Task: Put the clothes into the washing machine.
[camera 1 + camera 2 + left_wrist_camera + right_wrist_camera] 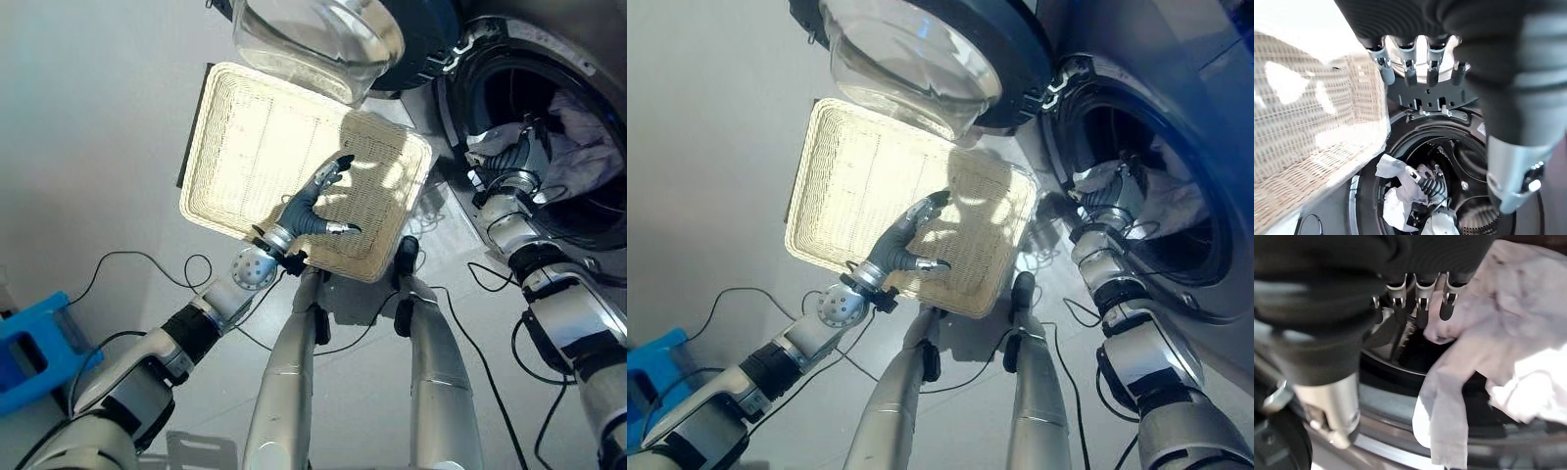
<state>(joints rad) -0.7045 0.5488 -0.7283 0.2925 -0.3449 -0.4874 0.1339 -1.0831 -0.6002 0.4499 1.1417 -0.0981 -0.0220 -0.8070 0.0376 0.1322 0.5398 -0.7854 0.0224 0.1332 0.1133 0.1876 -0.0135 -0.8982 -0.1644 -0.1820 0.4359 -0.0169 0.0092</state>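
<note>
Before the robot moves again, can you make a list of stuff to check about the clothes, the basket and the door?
1. Round glass washing machine door open: ok.
2. Pale woven rectangular basket emptied: ok.
3. White crumpled clothes fully inside the dark drum: not ok, a piece hangs over the rim.
4. Right hand at the drum opening: ok.
5. Right hand free of the cloth: cannot tell.
6. Left hand open over the basket: ok.

The washing machine ran off the top and right edges of the head views, so its body could not be seen whole, and the glass door was cut by the top edge. Most of the pale cloth ran past the frame; the drum's depth stayed dark.
</note>
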